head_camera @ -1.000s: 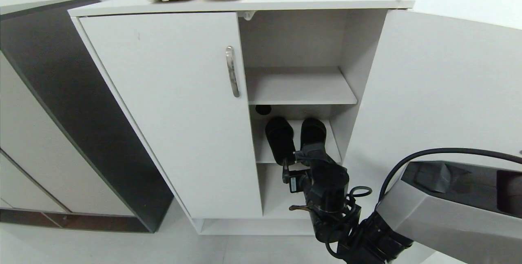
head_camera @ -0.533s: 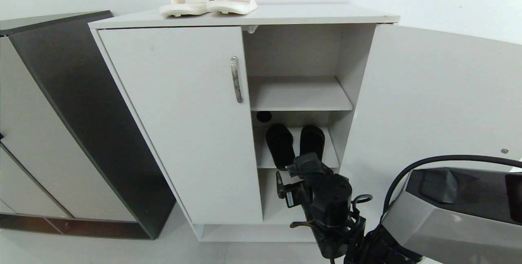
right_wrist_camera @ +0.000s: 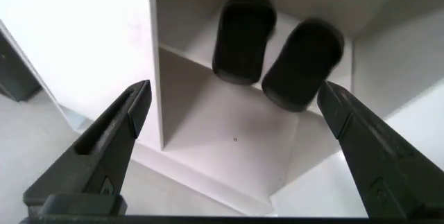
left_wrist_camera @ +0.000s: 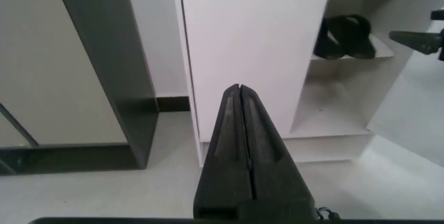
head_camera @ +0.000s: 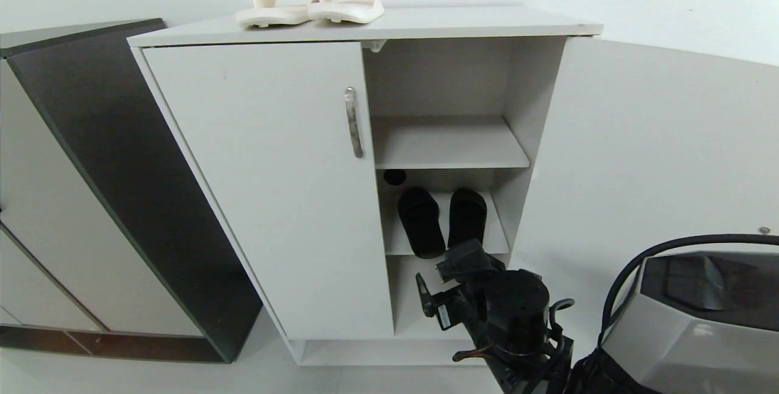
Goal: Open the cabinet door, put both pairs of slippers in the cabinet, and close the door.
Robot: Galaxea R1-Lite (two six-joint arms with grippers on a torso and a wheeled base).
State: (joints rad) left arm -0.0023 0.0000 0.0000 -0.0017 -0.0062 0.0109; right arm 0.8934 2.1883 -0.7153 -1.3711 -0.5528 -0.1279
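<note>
Standing against the wall, the white cabinet [head_camera: 487, 19] has its right door [head_camera: 639, 156] swung wide open and its left door [head_camera: 261, 187] shut. A dark grey cabinet [head_camera: 122, 187] stands just beside it on the left. Two shelves show in the open right half: the upper shelf [head_camera: 447, 144] is bare, and the middle shelf [head_camera: 498, 239] carries the black slippers [head_camera: 420, 220]. They lie side by side, lengthwise from back to front, and the left one reaches the shelf's front edge. The right gripper [right_wrist_camera: 234, 91] hangs in front of the open half, just below and out from that shelf's front edge, near the black slippers but apart from them. Its fingers are spread wide with nothing between them. The left gripper [left_wrist_camera: 239, 92] sits low in front of the shut door, well apart from it, with its two fingers pressed flat together and gripping nothing. The cream slippers [head_camera: 344, 11] lie as a touching pair on the cabinet's top, on its left half near the back edge. A metal handle [head_camera: 353, 122] runs upright along the shut door's right edge. A small dark round spot [head_camera: 394, 176] sits at the back left corner of the middle shelf, too small to tell what it is.
</note>
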